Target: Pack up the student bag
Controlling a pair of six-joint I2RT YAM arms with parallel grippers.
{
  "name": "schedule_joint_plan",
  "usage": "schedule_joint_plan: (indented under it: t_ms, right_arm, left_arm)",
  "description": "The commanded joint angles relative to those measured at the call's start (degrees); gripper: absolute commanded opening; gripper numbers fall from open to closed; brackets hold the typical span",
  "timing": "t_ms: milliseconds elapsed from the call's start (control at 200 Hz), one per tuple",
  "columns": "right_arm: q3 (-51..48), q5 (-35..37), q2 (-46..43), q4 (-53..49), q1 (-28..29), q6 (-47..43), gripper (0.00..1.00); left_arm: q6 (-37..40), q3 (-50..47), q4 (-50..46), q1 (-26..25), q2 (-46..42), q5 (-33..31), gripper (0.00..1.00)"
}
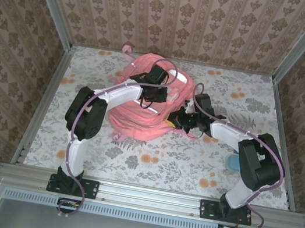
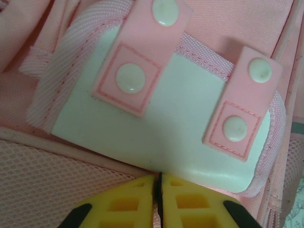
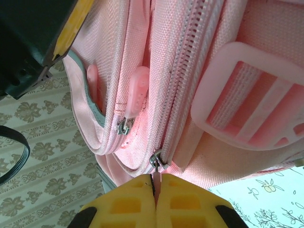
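Top external: student bag (image 1: pixel 139 120), floral table (image 1: pixel 191 162), wallpaper (image 1: pixel 175 17)

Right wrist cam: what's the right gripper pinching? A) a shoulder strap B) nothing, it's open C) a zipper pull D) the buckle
C: the right gripper is shut on the pink zipper pull under a slider on the student bag; the buckle sits apart.

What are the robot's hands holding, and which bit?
The right gripper pinches the student bag by a zip's pink pull tab. The left gripper has its fingers together by the white patch; whether it holds anything cannot be told.
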Motion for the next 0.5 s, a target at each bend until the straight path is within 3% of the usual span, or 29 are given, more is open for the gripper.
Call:
schedule_joint_plan:
  t_ms: [0, 165, 270, 500]
  right_arm:
    - [-1.0, -1.5, -4.0, -7.0, -0.3, -0.9, 0.0]
    - [0.0, 0.7, -7.7, -15.4, -5.6, -6.2, 0.0]
    - [0.6, 1.5, -8.8, -18.4, -9.8, -9.3, 0.0]
    - [6.0, -0.4, -2.4, -19.4, -16.1, -13.6, 0.0]
  left_arm:
    - [1.3, -0.3, -1.7, 1.8, 0.3, 1.6, 0.18]
    - [9.9, -1.4, -2.5, 2.1, -7.4, 8.2, 0.43]
    - [16.6, -3.3, -3.6, 1.6, -12.1, 9.9, 0.53]
    - [32.4, -8.1, -4.9, -2.9, -17.2, 9.6, 0.56]
